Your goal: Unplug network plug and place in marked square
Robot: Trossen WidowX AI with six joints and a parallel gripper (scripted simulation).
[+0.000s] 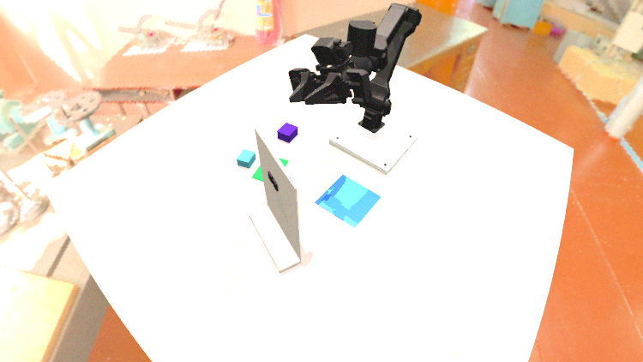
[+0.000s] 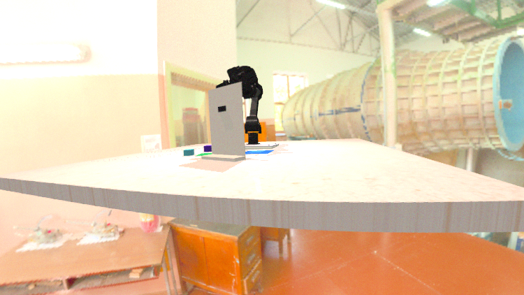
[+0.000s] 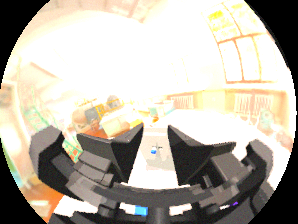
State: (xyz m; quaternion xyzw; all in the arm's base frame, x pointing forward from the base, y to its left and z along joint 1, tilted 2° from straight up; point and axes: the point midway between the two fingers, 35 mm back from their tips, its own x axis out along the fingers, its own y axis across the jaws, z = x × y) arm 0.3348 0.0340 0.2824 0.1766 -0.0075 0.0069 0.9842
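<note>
The gripper [image 1: 298, 89], fingers part-closed on nothing, hung high and well apart from the plug [image 1: 272, 178], which apparently sat seated in the upright panel [image 1: 280, 197], below and ahead.

No writing, label, brand, number or sign can be read in any of the views. The desk [image 1: 449, 233] and the upright panel [image 1: 280, 197] below and in front of the claw [image 1: 315, 87] carry no lettering. A card leaning against the far wall in the exterior view [image 2: 151, 142] may bear print, but it is too washed out to make out.
</note>
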